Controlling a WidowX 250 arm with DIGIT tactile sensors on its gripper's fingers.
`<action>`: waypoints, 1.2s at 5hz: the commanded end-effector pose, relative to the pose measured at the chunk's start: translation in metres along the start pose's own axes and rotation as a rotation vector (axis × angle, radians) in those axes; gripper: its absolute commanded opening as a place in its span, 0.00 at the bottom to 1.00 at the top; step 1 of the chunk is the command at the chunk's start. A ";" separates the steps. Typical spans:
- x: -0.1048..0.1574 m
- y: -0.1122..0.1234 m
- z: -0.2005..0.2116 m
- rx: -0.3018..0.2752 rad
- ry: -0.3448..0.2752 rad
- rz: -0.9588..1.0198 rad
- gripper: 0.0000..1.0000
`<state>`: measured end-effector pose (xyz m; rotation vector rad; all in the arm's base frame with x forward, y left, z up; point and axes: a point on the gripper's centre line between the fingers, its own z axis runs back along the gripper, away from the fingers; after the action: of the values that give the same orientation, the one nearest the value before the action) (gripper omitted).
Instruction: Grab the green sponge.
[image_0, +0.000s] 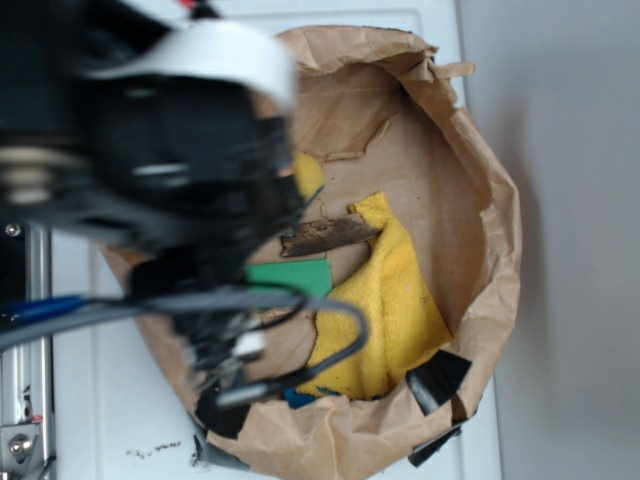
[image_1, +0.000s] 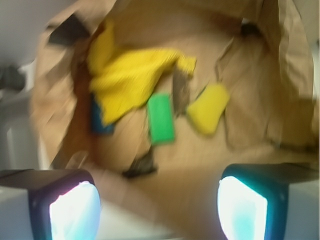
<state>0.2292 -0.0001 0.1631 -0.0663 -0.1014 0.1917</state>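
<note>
Wrist view: gripper (image_1: 157, 210) jaws spread wide, nothing between them, both pads (image_1: 72, 210) at frame bottom, above the near edge of the brown paper bag (image_1: 260, 100). Frame is motion-blurred. Green sponge (image_1: 161, 119) lies flat on the paper floor, roughly centred between the fingers but well ahead of them. Its long left edge sits just beside the yellow cloth (image_1: 127, 80); whether they touch, can't tell. Right of it a dark brown scrap (image_1: 181, 90), then the yellow sponge (image_1: 208, 108), apart from the green one. Below the sponge is bare paper, open room, except a dark scrap (image_1: 140, 167) near its lower corner. Blue item (image_1: 100, 122) sticks out under the cloth's left side.

Exterior view: arm (image_0: 150, 150) blocks the left half; green sponge (image_0: 292, 275) partly hidden behind it. Bag walls (image_0: 490, 200) stand up around everything, crumpled rim.
</note>
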 end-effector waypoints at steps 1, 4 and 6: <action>0.008 0.031 -0.049 -0.040 -0.063 0.114 1.00; -0.040 0.049 -0.066 -0.069 0.015 0.096 1.00; -0.040 0.049 -0.066 -0.069 0.015 0.096 1.00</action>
<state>0.1870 0.0276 0.0829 -0.1507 -0.0632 0.2550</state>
